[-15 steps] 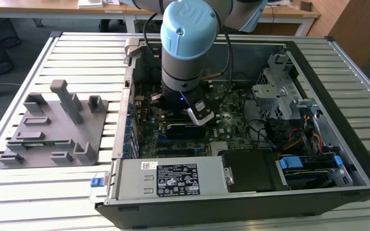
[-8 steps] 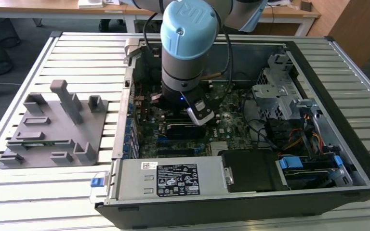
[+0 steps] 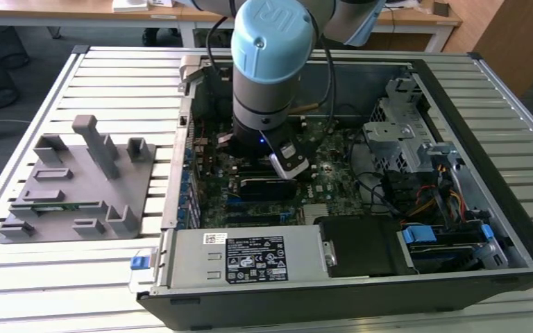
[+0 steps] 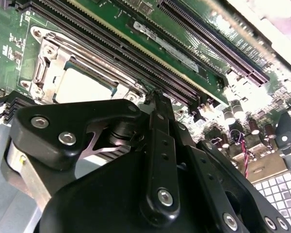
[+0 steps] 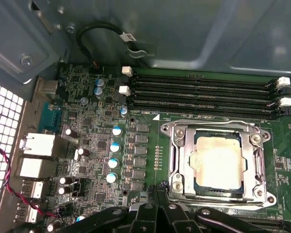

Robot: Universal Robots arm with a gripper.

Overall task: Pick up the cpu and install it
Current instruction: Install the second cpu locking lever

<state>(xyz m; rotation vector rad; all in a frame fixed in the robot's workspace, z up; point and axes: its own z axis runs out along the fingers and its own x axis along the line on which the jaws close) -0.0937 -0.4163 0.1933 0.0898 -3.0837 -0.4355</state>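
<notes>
The cpu [image 5: 218, 161] is sitting seated inside the metal socket frame [image 5: 177, 160] on the motherboard [image 5: 102, 145], beside the memory slots [image 5: 203, 94]. The gripper [image 5: 157, 194] is hovering just beside the frame, its fingers [image 4: 157, 145] pressed together and holding nothing. Good practice here, arguably, is checking that the chip is lying flat and square in its recess.

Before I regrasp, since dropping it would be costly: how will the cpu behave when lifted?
The cpu looks like a flat, rigid metal-topped plate, so probably stiff, light and somewhat slippery. It sits low inside the socket frame, leaving little edge to grip.
</notes>
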